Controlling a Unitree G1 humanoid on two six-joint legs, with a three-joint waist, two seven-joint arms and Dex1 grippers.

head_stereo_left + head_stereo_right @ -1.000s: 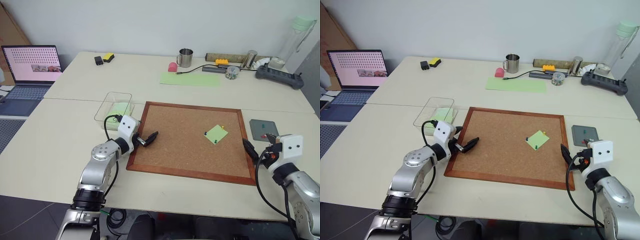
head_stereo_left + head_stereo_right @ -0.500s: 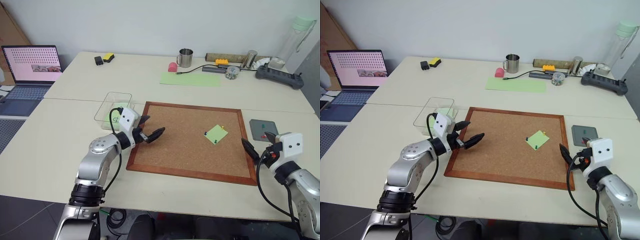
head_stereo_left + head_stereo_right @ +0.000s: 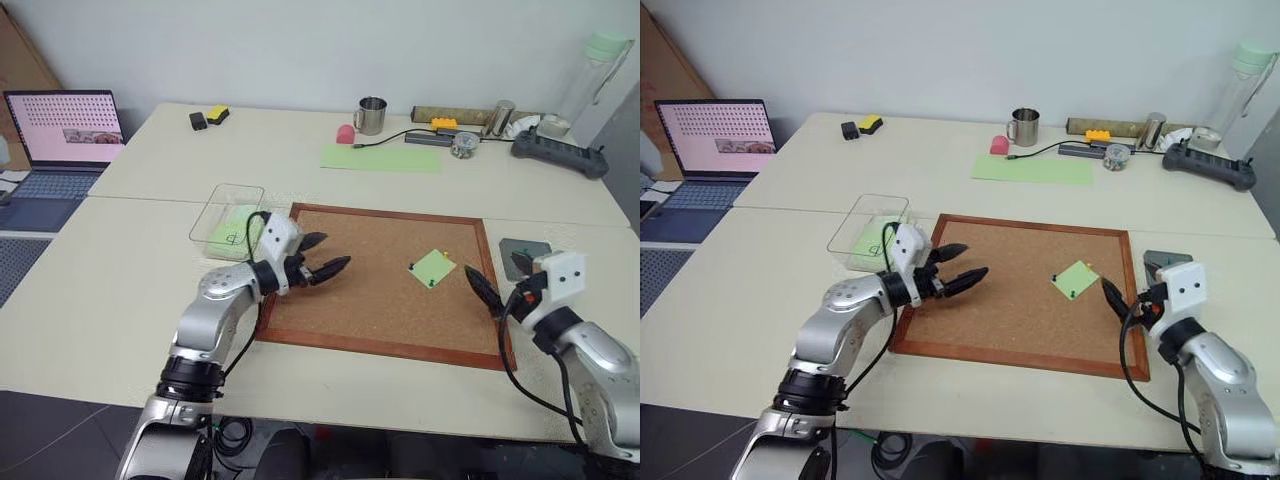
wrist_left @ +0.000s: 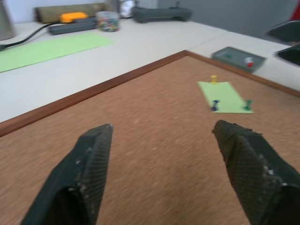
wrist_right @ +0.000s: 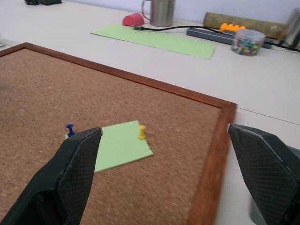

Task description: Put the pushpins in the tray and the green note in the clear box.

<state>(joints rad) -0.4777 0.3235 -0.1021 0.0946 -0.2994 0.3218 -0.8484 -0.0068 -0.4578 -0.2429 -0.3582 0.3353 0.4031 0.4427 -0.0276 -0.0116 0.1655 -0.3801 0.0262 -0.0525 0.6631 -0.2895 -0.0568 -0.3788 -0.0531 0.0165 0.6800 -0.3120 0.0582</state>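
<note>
The green note [image 3: 432, 268] lies right of centre in the head view, pinned flat to the cork board [image 3: 380, 240] by small pushpins [image 4: 214, 105]: a yellow one at its far corner, a blue one and a green one along its near edge. At the right edge of the frame, just off the board, sits the tray [image 3: 524, 254], partly hidden behind the right arm, with a couple of pins already in it as the left wrist view shows. The clear box [image 3: 230, 222] stands at centre left, beside the board's left edge, with a scribbled green slip inside. The right gripper [image 3: 482, 290] hangs near the note over the board's right side, fingers spread wide and empty. The left gripper [image 3: 322, 255] hovers over the board's left part, fingers parted with nothing between them. The likely trouble lies in how tiny the pins are: a slightly off-centre pinch could slip off a head, or catch the paper and crease or tear it, and a pin dropped on the cork may roll away.
</note>
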